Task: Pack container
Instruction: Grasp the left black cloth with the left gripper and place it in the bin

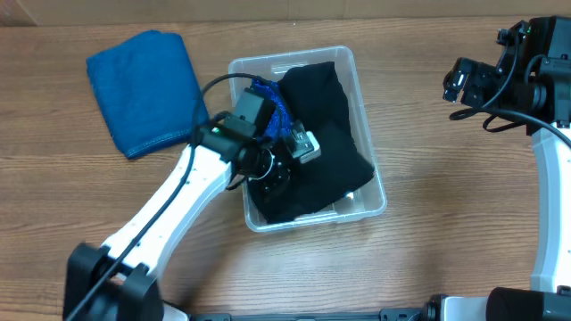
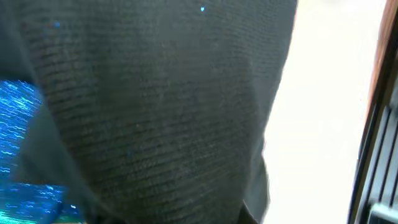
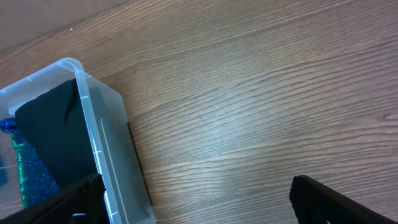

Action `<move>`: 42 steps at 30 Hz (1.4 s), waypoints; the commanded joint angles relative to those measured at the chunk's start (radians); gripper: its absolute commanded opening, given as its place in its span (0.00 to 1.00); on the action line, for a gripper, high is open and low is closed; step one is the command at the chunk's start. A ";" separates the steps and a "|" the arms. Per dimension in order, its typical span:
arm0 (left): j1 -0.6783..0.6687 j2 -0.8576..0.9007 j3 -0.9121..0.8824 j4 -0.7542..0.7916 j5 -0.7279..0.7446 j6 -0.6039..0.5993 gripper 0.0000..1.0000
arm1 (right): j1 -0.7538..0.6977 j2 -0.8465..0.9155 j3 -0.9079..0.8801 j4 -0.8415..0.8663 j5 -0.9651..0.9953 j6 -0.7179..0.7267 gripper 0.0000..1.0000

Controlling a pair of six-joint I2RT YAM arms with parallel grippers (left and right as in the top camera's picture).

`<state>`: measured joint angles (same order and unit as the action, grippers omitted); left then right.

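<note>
The clear container (image 1: 361, 98) stands mid-table with a black cloth (image 1: 326, 116) spread inside it and a sparkly blue cloth (image 1: 275, 105) at its left side. My left gripper (image 1: 284, 168) is above the container, holding the black cloth. The left wrist view is filled by the black cloth (image 2: 161, 106), with sparkly blue (image 2: 18, 124) at the left, and its jaws barely show. My right gripper (image 1: 457, 85) is open and empty above bare table at the far right. The right wrist view shows the container's wall (image 3: 102, 143) and the black cloth (image 3: 53, 130).
A folded blue towel (image 1: 143, 89) lies on the wooden table left of the container. The left arm reaches in from the lower left. The right arm's base stands at the right edge.
</note>
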<state>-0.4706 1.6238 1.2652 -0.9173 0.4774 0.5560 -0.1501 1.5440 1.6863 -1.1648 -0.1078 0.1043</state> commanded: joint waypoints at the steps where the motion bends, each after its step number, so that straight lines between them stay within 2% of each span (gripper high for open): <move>1: -0.031 0.069 0.014 -0.080 -0.067 0.149 0.04 | -0.003 0.003 0.002 0.003 -0.006 0.004 1.00; 3: -0.035 0.113 0.014 -0.080 -0.114 0.153 0.04 | -0.003 0.003 0.002 0.003 -0.006 0.005 1.00; 4: -0.035 0.129 0.014 -0.067 -0.119 0.140 0.13 | -0.003 0.003 0.002 0.003 -0.006 0.005 1.00; 6: -0.035 0.154 0.014 -0.032 -0.136 0.109 0.90 | -0.003 0.003 0.002 0.000 -0.006 0.005 1.00; 7: -0.035 0.151 0.020 -0.019 -0.165 0.066 1.00 | -0.003 0.003 0.002 -0.003 -0.006 0.005 1.00; 12: -0.032 0.038 0.264 -0.064 -0.336 -0.206 1.00 | -0.003 0.003 -0.014 -0.051 -0.006 0.005 1.00; 13: -0.026 0.003 0.321 -0.058 -0.424 -0.283 1.00 | -0.003 0.003 -0.035 -0.060 -0.006 0.005 0.89; 15: 0.006 -0.060 0.397 -0.054 -0.560 -0.433 1.00 | 0.001 0.003 -0.135 -0.071 -0.011 0.029 0.59; 18: 0.089 -0.102 0.410 -0.069 -0.574 -0.616 1.00 | 0.037 0.003 -0.369 -0.017 -0.112 0.027 0.45; 21: 0.153 -0.100 0.410 -0.122 -0.574 -0.712 1.00 | 0.113 0.004 -0.536 0.043 -0.241 0.023 0.44; 23: 0.183 -0.100 0.410 -0.146 -0.573 -0.718 1.00 | 0.206 0.004 -0.595 0.060 -0.326 -0.010 0.44; 25: 0.190 -0.100 0.410 -0.161 -0.572 -0.718 0.95 | 0.290 0.004 -0.603 0.061 -0.349 -0.023 0.47; 27: 0.190 -0.100 0.410 -0.169 -0.537 -0.717 0.79 | 0.330 0.004 -0.603 0.100 -0.297 0.030 0.51; 30: 0.189 -0.100 0.410 -0.187 -0.448 -0.692 0.54 | 0.288 0.004 -0.602 0.129 -0.143 0.092 0.61; 32: 0.188 -0.100 0.410 -0.286 -0.378 -0.679 0.08 | 0.195 0.004 -0.598 0.132 -0.059 0.113 0.65; 33: 0.187 -0.100 0.403 -0.344 -0.362 -0.680 0.04 | 0.146 0.004 -0.596 0.135 -0.058 0.113 0.65; 34: 0.175 -0.100 0.378 -0.393 -0.317 -0.679 0.04 | 0.094 0.004 -0.595 0.136 -0.058 0.113 0.65; 36: 0.127 -0.100 0.300 -0.387 -0.251 -0.679 0.04 | 0.014 0.004 -0.595 0.138 -0.064 0.109 0.65; 42: -0.040 -0.026 0.051 -0.083 -0.251 -0.745 0.04 | -0.029 0.004 -0.596 0.130 -0.080 0.109 0.64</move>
<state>-0.4725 1.5429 1.3846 -1.1038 0.2039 -0.1364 -0.1768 1.5539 1.0870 -1.0367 -0.1841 0.2089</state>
